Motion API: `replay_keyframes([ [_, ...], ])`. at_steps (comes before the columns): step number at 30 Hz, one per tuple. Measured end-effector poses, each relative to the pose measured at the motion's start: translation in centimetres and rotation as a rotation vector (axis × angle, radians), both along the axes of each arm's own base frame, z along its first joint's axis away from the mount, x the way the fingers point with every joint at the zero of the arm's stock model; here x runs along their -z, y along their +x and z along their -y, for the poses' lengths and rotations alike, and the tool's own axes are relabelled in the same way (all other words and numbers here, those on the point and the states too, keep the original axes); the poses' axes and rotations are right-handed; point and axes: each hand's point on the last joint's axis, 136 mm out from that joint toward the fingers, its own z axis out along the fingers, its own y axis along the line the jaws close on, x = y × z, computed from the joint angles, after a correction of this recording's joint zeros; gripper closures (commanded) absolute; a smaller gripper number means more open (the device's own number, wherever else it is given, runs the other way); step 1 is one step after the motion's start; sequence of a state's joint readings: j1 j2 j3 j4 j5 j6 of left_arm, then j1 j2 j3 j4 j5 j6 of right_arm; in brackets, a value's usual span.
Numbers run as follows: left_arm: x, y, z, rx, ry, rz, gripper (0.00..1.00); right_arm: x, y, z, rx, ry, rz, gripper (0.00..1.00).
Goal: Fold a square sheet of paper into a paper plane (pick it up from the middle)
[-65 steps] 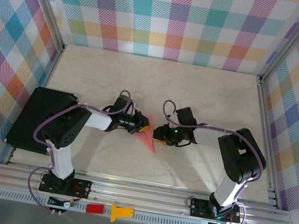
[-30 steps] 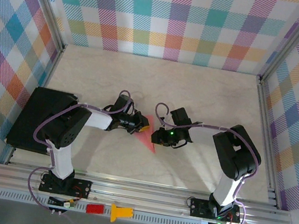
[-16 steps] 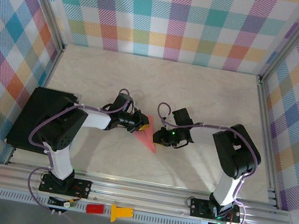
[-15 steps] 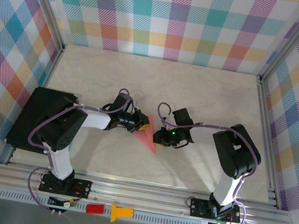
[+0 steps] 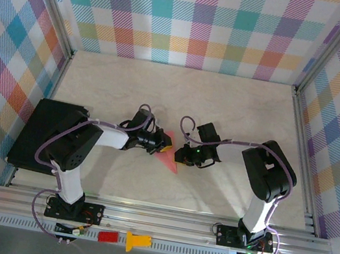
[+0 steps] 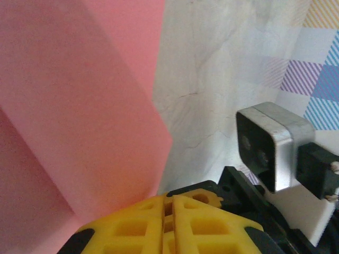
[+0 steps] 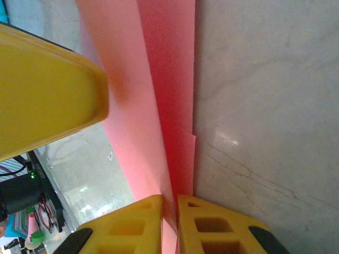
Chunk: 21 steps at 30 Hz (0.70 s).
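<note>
Tabletop (image 5: 227, 104): pale cream, marbled. Faint grey veins and hairline cracks are seen close up in both wrist views, and a soft glare patch is noted in the right wrist view. Arm shadows are cast toward the near edge.

Enclosure: walls (image 5: 202, 21) on three sides, covered in pastel plaid. Aluminium posts (image 5: 50, 1) are set at the far corners and aluminium rails (image 5: 160, 221) along the near edge, where both arm bases are bolted. A black slab (image 5: 43, 134) is laid at the tabletop's left edge, its right side overlapped in view by the left arm. A red block (image 5: 108, 236) and a yellow piece (image 5: 136, 241) are seen side by side on the lowest front rail, off the tabletop.

Paper (image 5: 169, 162): salmon pink, folded to a narrow point aimed at the near edge. It lies near the middle of the tabletop, between the two wrists.

Left fingers (image 6: 132, 230): yellow, pressed together, tips set at the paper's edge. Whether any paper is pinched cannot be told.

Right fingers (image 7: 212, 225): yellow, nearly together, with a raised fold of the paper clamped between them. One left finger is seen close by at the upper left of that view.
</note>
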<state>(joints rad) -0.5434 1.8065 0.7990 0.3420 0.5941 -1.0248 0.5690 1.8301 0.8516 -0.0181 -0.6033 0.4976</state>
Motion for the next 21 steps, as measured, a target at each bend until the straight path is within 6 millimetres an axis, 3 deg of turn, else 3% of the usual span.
replay_keyframes([
  [21, 1.2, -1.1, 0.5, 0.064, 0.029, -0.024, 0.9, 0.1, 0.1, 0.1, 0.015, -0.004, -0.025, 0.88],
])
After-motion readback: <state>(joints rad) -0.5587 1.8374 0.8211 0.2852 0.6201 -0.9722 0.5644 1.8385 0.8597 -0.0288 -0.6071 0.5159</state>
